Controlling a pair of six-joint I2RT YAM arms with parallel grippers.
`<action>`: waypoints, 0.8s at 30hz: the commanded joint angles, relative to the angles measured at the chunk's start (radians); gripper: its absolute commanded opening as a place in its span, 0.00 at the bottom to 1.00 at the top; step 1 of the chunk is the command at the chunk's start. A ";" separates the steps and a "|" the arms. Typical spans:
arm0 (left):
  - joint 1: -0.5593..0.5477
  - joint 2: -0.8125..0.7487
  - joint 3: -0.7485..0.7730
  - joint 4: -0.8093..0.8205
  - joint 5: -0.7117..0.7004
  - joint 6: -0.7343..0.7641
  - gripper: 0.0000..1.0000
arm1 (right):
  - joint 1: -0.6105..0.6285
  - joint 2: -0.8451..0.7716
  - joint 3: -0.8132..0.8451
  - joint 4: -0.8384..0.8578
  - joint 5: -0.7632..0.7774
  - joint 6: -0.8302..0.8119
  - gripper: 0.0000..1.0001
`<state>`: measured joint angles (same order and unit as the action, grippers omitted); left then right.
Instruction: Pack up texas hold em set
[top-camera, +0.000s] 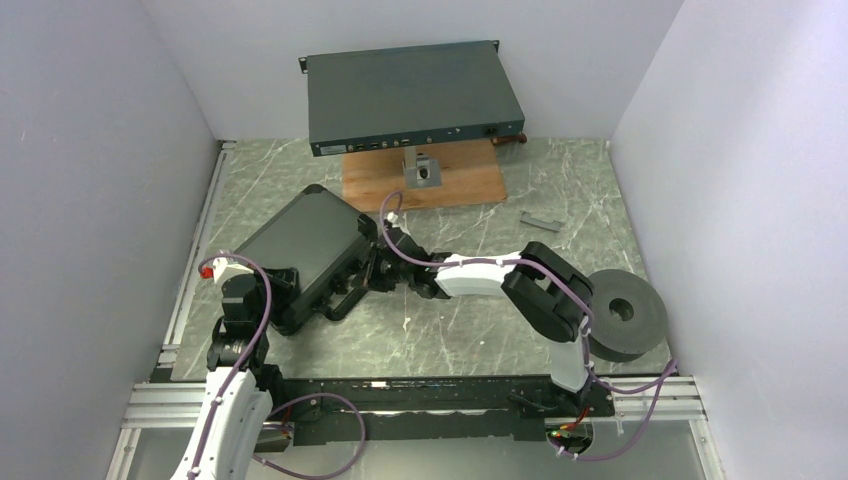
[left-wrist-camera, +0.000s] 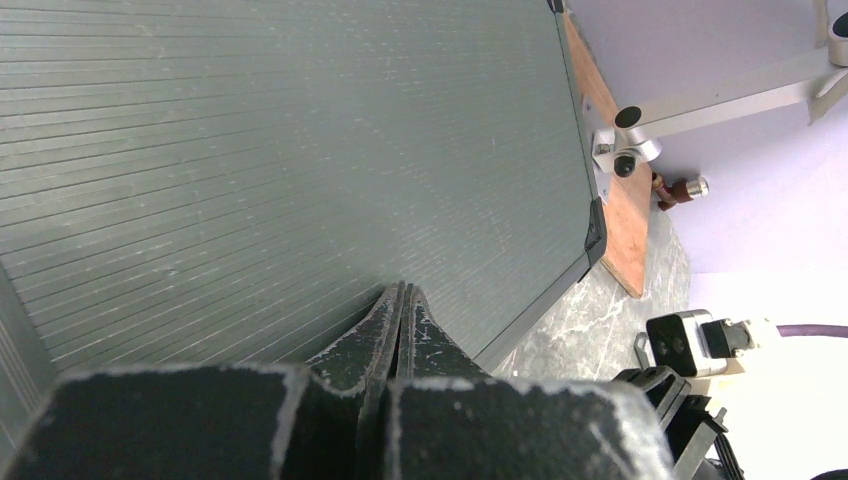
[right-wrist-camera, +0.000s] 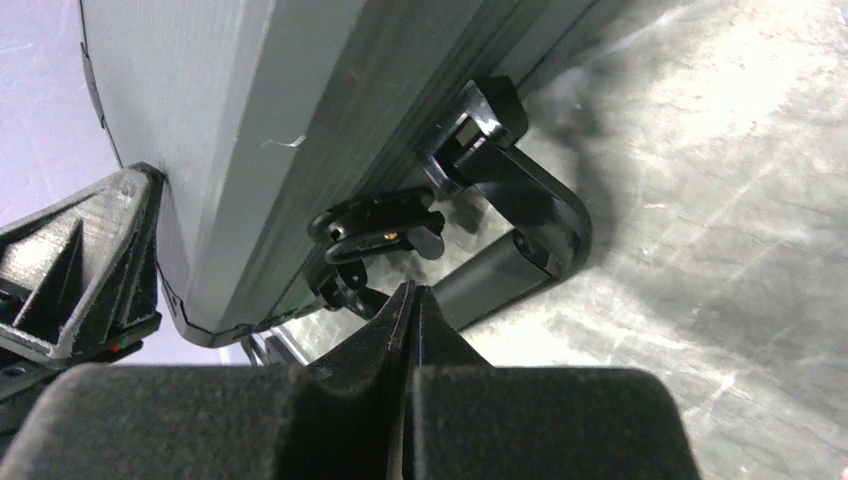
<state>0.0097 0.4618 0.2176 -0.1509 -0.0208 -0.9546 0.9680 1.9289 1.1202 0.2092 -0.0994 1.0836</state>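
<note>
Pale walls (top-camera: 90, 200) are seen around a grey marbled worktop (top-camera: 470, 330). At the left, the left end effector (left-wrist-camera: 402, 292) is held at the near corner of the black case (top-camera: 305, 240), its fingers pressed together with nothing between them; they are seen low over the ribbed lid (left-wrist-camera: 250, 150), and whether they touch it cannot be told. The case is laid left of centre, turned at an angle, with its lid shut. Its handle (right-wrist-camera: 530, 215) is seen jutting from the near-right edge, beside a black latch (right-wrist-camera: 385, 225). The right end effector (right-wrist-camera: 410, 295) is placed just beside the latch and handle, fingers closed together, gripping nothing. At the far middle, a flat grey rack unit (top-camera: 410, 95) is raised on a metal bracket (top-camera: 425, 172) above a wooden board (top-camera: 450, 185). Further right, a small grey bar (top-camera: 540, 222) is seen lying on the worktop, and a thick dark foam ring (top-camera: 625, 315) is set near the right wall
</note>
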 joint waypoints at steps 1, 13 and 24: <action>0.001 0.036 -0.078 -0.305 -0.006 0.063 0.00 | 0.018 0.021 0.092 -0.020 0.058 0.020 0.00; 0.001 0.039 -0.078 -0.308 -0.011 0.059 0.00 | 0.021 0.128 0.233 0.033 -0.013 0.045 0.00; 0.001 0.037 -0.080 -0.306 -0.011 0.057 0.00 | 0.021 0.119 0.211 0.030 -0.019 0.024 0.00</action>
<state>0.0124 0.4553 0.2134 -0.1509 -0.0315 -0.9546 0.9756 2.0422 1.3098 0.1513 -0.1345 1.1103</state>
